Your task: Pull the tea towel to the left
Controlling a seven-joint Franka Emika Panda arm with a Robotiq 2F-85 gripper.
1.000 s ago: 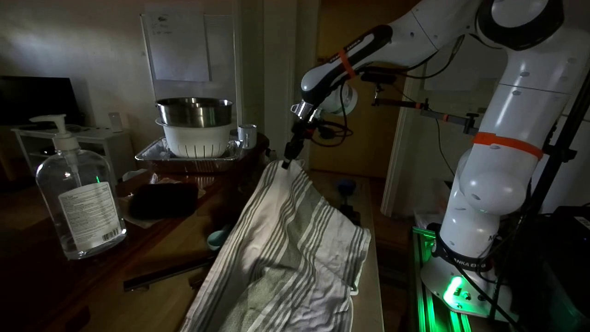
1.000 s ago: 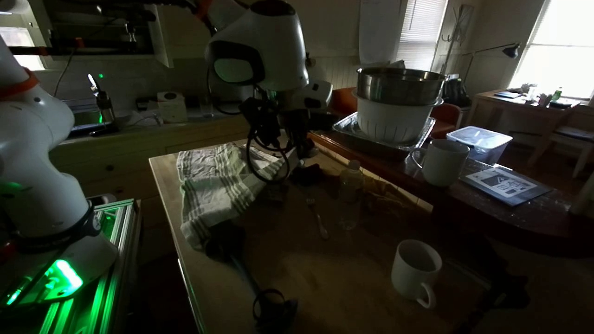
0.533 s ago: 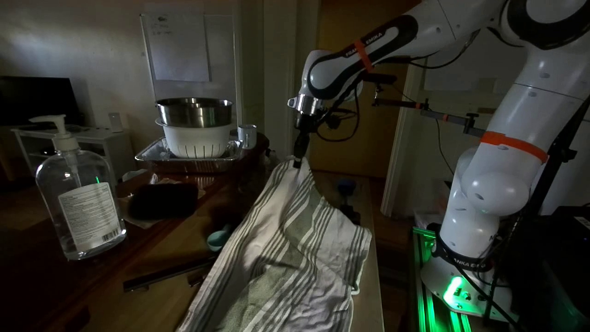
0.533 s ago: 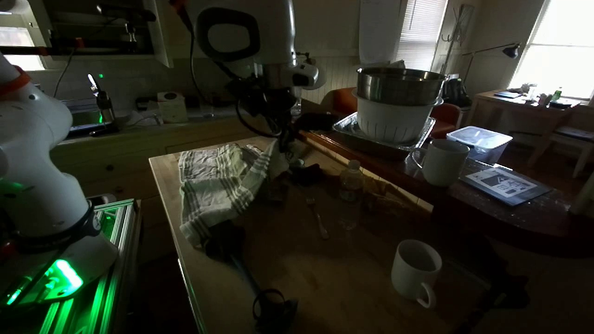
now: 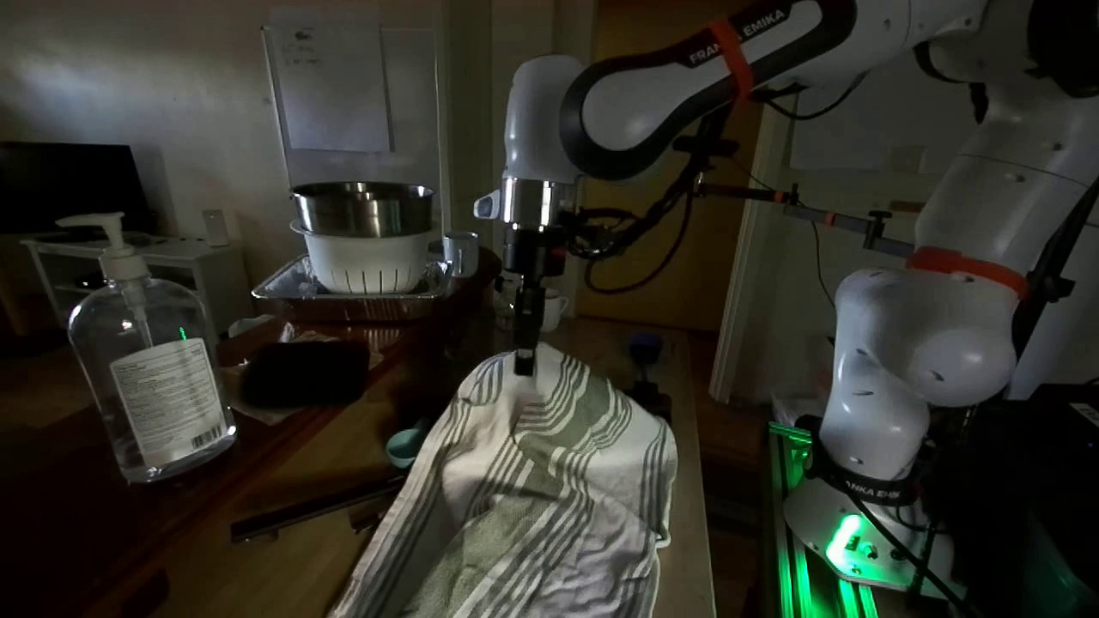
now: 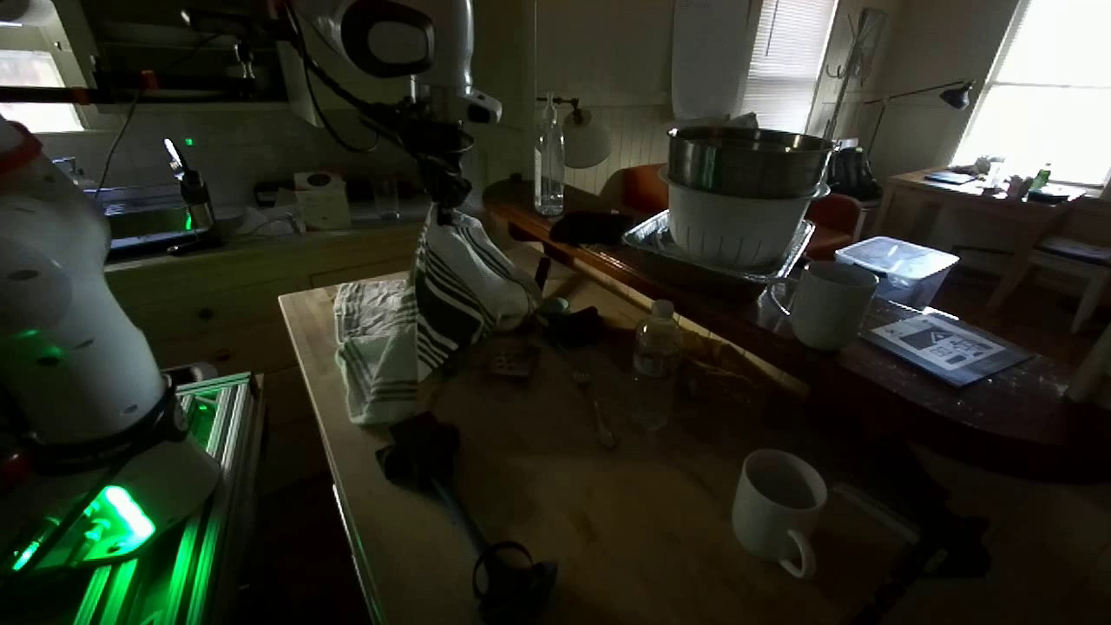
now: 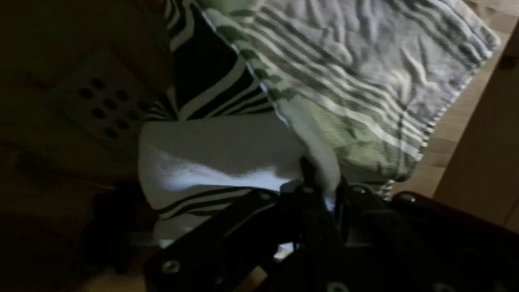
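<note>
Tea towel (image 5: 549,506), a big rumpled off-white cloth with dark stripes, lies on a light brown wooden tabletop (image 6: 590,521), near the edge by the white robot arm (image 5: 923,335). One part of it is held up and hangs in folds below the black tool (image 5: 525,365). The tool is pinching the cloth: in the wrist view, a fold goes in between its fingers.

Just beside the cloth, in an exterior view, is a small round blue-green cup (image 5: 405,446). A long thin black bar (image 5: 309,511) is near the cup. In an exterior view, a dull metal fork (image 6: 595,410), a clear bottle (image 6: 657,351) standing up and a white mug (image 6: 772,508) are on the same tabletop.

Next to that is a shiny dark brown wooden tabletop (image 6: 998,408). In both exterior views, a silver metal bowl (image 5: 365,212) sits in the top of a white plastic strainer (image 5: 365,260), and the strainer stands in a silver foil tray (image 5: 283,287). A big clear pump bottle (image 5: 163,403) with a white label stands there too.
</note>
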